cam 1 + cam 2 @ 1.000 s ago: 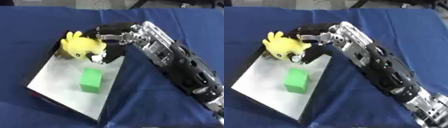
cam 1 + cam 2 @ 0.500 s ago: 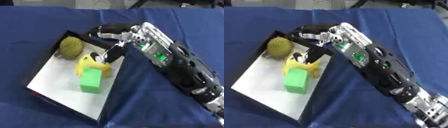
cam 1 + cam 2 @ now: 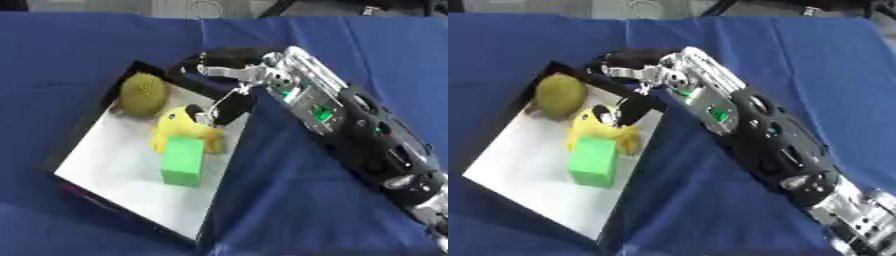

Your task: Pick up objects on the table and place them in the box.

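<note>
A shallow black box with a white floor (image 3: 122, 170) lies on the blue cloth at the left. Inside it are an olive-green bumpy fruit (image 3: 142, 94) at the far corner, a yellow plush toy (image 3: 182, 128) lying in the middle, and a green block (image 3: 183, 161) against the toy's near side. My right hand (image 3: 229, 85) hangs over the box's far right rim, just above and right of the toy, with its fingers spread and nothing in them. The left hand shows in neither view.
The blue cloth (image 3: 289, 210) covers the whole table. My right arm (image 3: 367, 135) stretches from the lower right corner to the box. Grey floor and dark equipment lie beyond the far edge.
A second ago my right hand held the yellow toy above the box's far corner. It has let go: the toy now lies in the box by the green block, uncovering the green fruit.
</note>
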### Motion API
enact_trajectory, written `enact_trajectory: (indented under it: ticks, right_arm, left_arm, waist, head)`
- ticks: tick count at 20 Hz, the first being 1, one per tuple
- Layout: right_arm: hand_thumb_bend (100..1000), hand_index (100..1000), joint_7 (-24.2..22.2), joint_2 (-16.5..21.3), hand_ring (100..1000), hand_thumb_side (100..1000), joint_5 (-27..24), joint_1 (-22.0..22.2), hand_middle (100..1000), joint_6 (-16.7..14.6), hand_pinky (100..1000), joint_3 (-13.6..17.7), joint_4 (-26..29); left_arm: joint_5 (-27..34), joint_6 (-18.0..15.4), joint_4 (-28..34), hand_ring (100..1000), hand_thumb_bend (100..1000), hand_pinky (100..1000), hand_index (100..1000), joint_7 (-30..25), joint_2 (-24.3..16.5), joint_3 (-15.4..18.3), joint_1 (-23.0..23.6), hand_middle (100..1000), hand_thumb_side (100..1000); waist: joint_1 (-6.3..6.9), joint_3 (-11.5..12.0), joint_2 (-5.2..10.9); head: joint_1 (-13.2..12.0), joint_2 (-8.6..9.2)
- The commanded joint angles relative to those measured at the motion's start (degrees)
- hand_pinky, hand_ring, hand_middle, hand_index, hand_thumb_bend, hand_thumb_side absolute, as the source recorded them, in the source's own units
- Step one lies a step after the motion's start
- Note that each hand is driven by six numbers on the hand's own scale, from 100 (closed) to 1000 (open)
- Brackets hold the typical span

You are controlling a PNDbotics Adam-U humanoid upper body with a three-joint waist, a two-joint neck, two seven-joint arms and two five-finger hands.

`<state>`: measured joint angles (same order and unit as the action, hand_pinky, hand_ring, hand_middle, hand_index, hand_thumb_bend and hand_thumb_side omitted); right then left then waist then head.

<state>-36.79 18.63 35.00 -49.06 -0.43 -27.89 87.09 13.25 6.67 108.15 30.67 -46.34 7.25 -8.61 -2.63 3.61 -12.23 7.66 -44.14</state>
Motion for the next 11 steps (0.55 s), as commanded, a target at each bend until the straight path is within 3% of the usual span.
enact_trajectory:
  ticks: [1, 3, 5, 7, 8, 11]
  right_arm:
    - [100, 1000, 2.4, 2.5, 983, 195, -2.1, -1.6, 853, 1.4, 970, 3.8, 3.9]
    - [100, 1000, 4.4, 3.8, 993, 207, -4.1, -2.5, 848, 3.3, 973, 6.9, 7.1]
    - [100, 1000, 6.4, 5.1, 1000, 303, -6.1, -2.3, 838, 5.2, 976, 10.1, 10.3]
    - [100, 998, 8.2, 6.4, 998, 331, -7.9, -0.7, 834, 6.6, 976, 13.0, 13.3]
    - [100, 985, 9.1, 7.2, 993, 416, -8.8, 0.4, 826, 7.3, 977, 14.5, 14.7]
    - [100, 989, 11.7, 9.1, 983, 452, -11.4, 4.4, 835, 9.5, 979, 18.8, 19.0]
  left_arm:
    - [0.0, -0.1, 0.7, 795, 217, 892, 828, -0.1, -1.5, 0.8, -0.3, 683, 736]
    - [0.0, -0.2, 0.8, 795, 217, 892, 828, 0.1, -1.0, 0.9, -0.4, 684, 736]
    - [0.0, -0.2, 1.0, 795, 218, 892, 827, 0.3, -0.4, 1.0, -0.5, 684, 735]
    - [0.0, -0.3, 1.2, 795, 218, 892, 827, 0.4, 0.5, 1.0, -1.1, 684, 734]
    - [-0.1, -0.4, 1.4, 795, 219, 891, 827, 0.4, 0.9, 1.0, -1.3, 684, 734]
    - [-0.3, -0.5, 1.8, 795, 221, 890, 827, 0.3, 2.4, 0.8, -2.2, 684, 735]
  waist:
    - [0.03, -0.1, 0.06]
    - [0.24, -0.3, 0.11]
    - [0.5, -0.6, 0.11]
    - [0.86, -0.8, 0.09]
    - [1.09, -1.0, 0.02]
    - [1.83, -1.1, -0.2]
  head:
    - [0.0, 0.28]
    - [0.1, 0.71]
    - [0.0, 1.31]
    - [-0.3, 1.85]
    - [-0.5, 2.08]
    - [-0.5, 2.5]
